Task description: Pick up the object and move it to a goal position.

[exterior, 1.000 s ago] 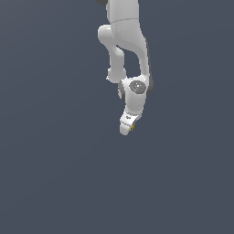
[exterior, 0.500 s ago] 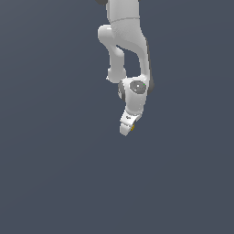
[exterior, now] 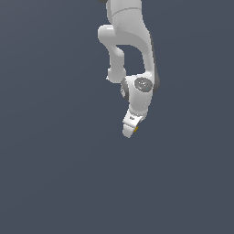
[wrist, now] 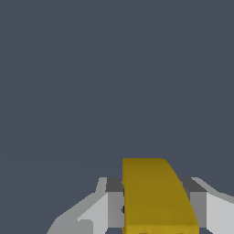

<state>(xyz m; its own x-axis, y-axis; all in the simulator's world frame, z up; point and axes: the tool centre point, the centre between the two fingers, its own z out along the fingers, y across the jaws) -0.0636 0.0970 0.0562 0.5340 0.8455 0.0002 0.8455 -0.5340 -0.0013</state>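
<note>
Right at the wrist camera, the yellow block fills the space between the two fingers of the tool, and it is a snug fit: a grey pad sits flush against each flank of the block, so the tool is pinching the block from both sides. The block looks like a mustard-yellow slab with one slanted edge, poking out past the fingertips. Small dark spots can be made out on it from this close. Beyond it there is only flat slate-grey ground, with no edge or mark to read.

Pulling back to the exterior view, the tool points downward at the end of the white arm, which comes in from the top of the picture and bends at a round grey-capped joint. A speck of yellow, the block, shows at the tip, on the exterior view's right side of the tool. Whether the tip is touching the grey ground or hanging above it cannot be told from here.
</note>
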